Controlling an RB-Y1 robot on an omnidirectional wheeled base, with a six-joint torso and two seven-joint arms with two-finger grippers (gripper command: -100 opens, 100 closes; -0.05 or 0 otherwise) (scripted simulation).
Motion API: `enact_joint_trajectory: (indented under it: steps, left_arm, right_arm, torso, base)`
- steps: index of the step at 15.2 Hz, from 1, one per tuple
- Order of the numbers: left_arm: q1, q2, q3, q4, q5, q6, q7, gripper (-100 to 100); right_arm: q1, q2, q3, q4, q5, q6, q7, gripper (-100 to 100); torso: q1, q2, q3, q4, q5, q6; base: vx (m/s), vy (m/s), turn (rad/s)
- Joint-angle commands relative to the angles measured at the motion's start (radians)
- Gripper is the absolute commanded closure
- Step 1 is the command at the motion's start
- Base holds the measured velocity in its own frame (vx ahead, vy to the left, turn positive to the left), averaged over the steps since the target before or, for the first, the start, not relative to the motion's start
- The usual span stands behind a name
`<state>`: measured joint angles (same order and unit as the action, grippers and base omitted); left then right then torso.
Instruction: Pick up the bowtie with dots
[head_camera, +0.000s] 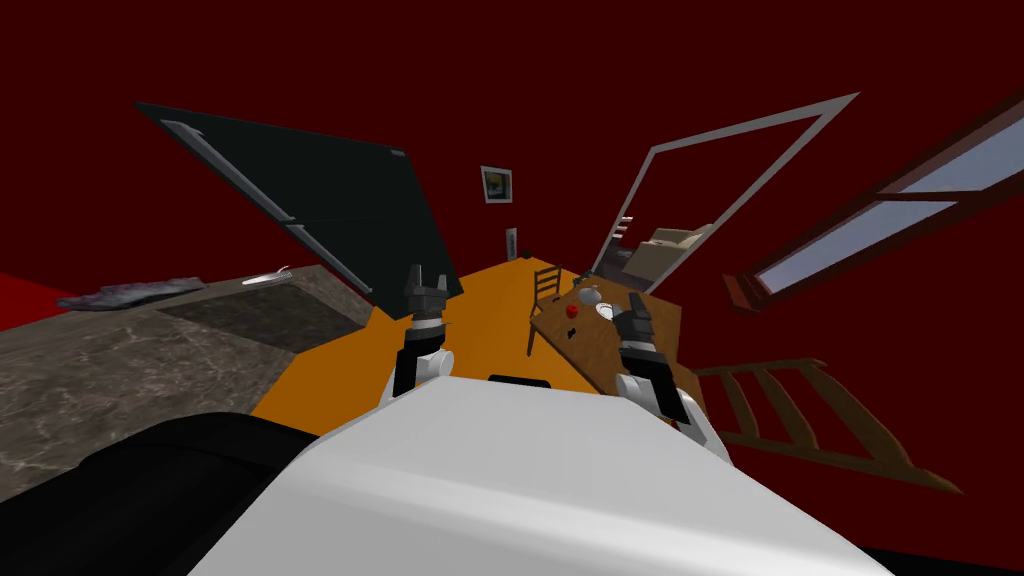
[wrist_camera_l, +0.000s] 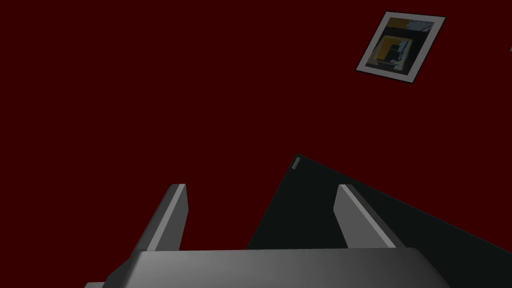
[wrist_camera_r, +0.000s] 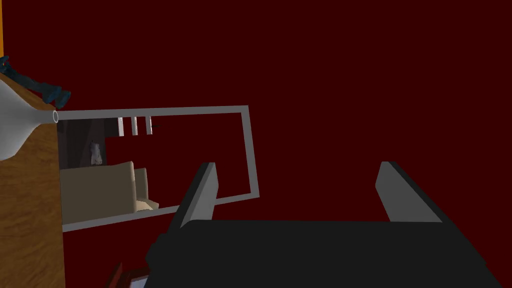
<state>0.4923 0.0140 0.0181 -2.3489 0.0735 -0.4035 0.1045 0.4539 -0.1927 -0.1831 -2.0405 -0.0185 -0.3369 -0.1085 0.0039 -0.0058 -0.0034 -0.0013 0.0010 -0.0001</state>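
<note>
1 table (head_camera: 588, 347), 2 chairs (head_camera: 546, 283)

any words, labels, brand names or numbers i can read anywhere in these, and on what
None can be read.
Grey-framed picture on the dark red wall: a yellow and grey image, no letters.
Small grey tag at the corner of the black panel: no marks that can be made out.
Small things on the brown wooden table: too small to read.

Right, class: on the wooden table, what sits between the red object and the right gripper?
In the head view, a white plate lies on the wooden table, between the red object and the right gripper.
</note>
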Motion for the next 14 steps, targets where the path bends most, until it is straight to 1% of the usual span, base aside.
enact_joint_trajectory:
  steps: [1,2,3,5,6,7,8,9,10,11,12,13,14]
  left_arm:
    - [0.000,0.000,0.000,0.000,0.000,0.000,0.000,0]
    - [0.000,0.000,0.000,0.000,0.000,0.000,0.000,0]
    - [0.000,0.000,0.000,0.000,0.000,0.000,0.000,0]
    - [0.000,0.000,0.000,0.000,0.000,0.000,0.000,0]
    - [0.000,0.000,0.000,0.000,0.000,0.000,0.000,0]
    - [0.000,0.000,0.000,0.000,0.000,0.000,0.000,0]
    - [0.000,0.000,0.000,0.000,0.000,0.000,0.000,0]
    - [0.000,0.000,0.000,0.000,0.000,0.000,0.000,0]
    - [0.000,0.000,0.000,0.000,0.000,0.000,0.000,0]
    - [0.000,0.000,0.000,0.000,0.000,0.000,0.000,0]
    - [0.000,0.000,0.000,0.000,0.000,0.000,0.000,0]
    - [0.000,0.000,0.000,0.000,0.000,0.000,0.000,0]
    - [0.000,0.000,0.000,0.000,0.000,0.000,0.000,0]
  right_arm:
    - [-0.006,-0.017,-0.039,0.041,-0.026,0.050,-0.041,-100]
    - [-0.006,-0.017,-0.039,0.041,-0.026,0.055,-0.041,-100]
    - [-0.008,-0.028,-0.072,0.072,-0.049,0.085,-0.076,-100]
    - [-0.008,-0.028,-0.072,0.072,-0.049,0.102,-0.076,-100]
    - [-0.010,-0.038,-0.107,0.105,-0.073,0.132,-0.113,-100]
    - [-0.010,-0.038,-0.107,0.105,-0.073,0.152,-0.113,-100]
    - [-0.010,-0.038,-0.107,0.105,-0.073,0.152,-0.113,-100]
    - [-0.012,-0.048,-0.144,0.139,-0.098,0.185,-0.152,-100]
    - [-0.012,-0.048,-0.144,0.139,-0.098,0.203,-0.152,-100]
    - [-0.015,-0.057,-0.181,0.170,-0.124,0.228,-0.187,-100]
    - [-0.015,-0.057,-0.181,0.174,-0.124,0.253,-0.192,-100]
    - [-0.015,-0.057,-0.181,0.174,-0.124,0.257,-0.192,-100]
    - [-0.017,-0.065,-0.220,0.210,-0.150,0.295,-0.232,-100]
  torso:
    - [0.000,0.000,0.000,0.000,0.000,0.000]
    - [0.000,0.000,0.000,0.000,0.000,0.000]
    - [0.000,0.000,0.000,0.000,0.000,0.000]
    - [0.001,-0.001,0.000,0.000,0.000,0.000]
    - [0.001,0.000,0.000,0.000,0.000,0.000]
    - [0.001,-0.001,0.000,0.000,0.000,0.000]
    - [0.000,-0.001,0.000,0.000,0.000,0.000]
    - [-0.001,0.000,0.000,0.000,0.000,0.000]
    - [0.000,0.000,0.000,0.000,0.000,0.000]
    - [0.000,-0.001,0.000,0.000,0.000,0.000]
    - [0.000,-0.002,-0.001,0.000,0.000,0.000]
    - [0.001,-0.003,-0.002,-0.001,0.000,0.000]
    - [0.001,-0.002,-0.001,0.000,0.000,0.000]
  base:
    - [0.073,0.058,0.071]
    - [0.081,0.057,0.071]
    - [0.089,0.070,0.095]
    - [0.078,0.064,0.044]
    - [0.085,0.057,0.077]
    - [0.087,0.050,0.078]
    - [0.063,0.033,0.021]
    - [0.084,0.052,0.067]
    - [0.093,0.058,0.076]
    - [0.126,0.063,0.093]
    - [0.127,0.067,0.078]
    - [0.079,0.055,0.031]
    - [0.084,0.065,0.082]
